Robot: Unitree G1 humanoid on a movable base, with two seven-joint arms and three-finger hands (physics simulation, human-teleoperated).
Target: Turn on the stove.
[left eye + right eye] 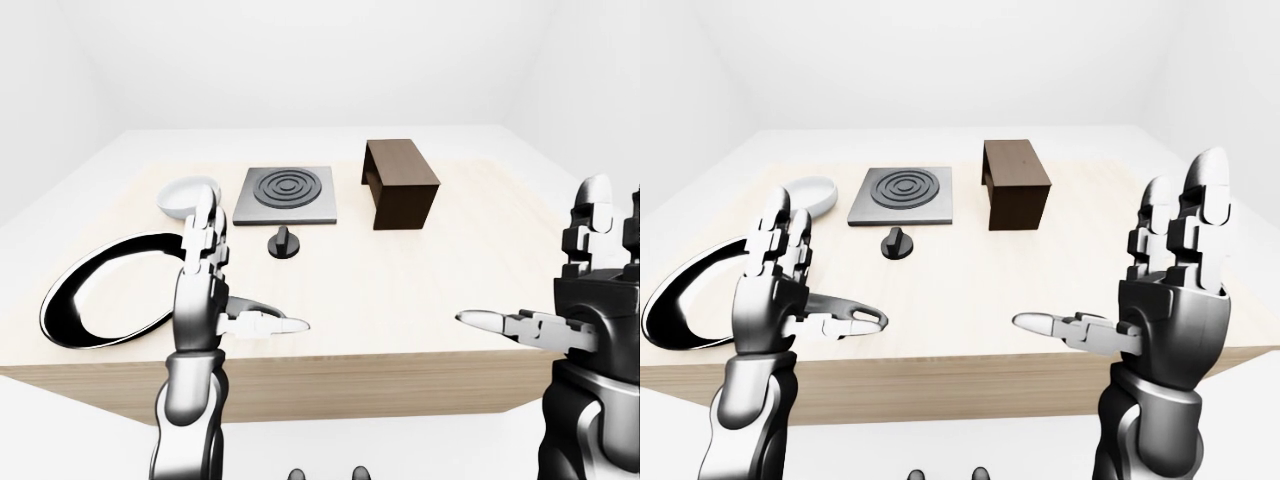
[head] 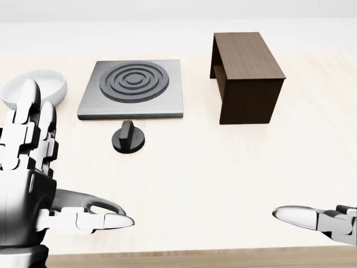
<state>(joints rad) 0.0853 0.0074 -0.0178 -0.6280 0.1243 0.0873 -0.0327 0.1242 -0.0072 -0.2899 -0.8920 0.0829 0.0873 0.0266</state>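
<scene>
Fingers of both hands spread open, well short of the knob (image 2: 128,137) below the stove (image 2: 133,88).

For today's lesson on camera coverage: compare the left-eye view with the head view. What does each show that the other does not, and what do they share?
Only the left-eye view shows the large black-rimmed oval dish at the table's left, the table's near edge, the room's white walls, and the right hand with its upright fingers.

Only the head view gives a close, top-down look at the burner's rings; of the right hand it shows just one fingertip.

Both show the stove plate, the black knob below it, the white bowl, the brown wooden box and the open left hand.
</scene>
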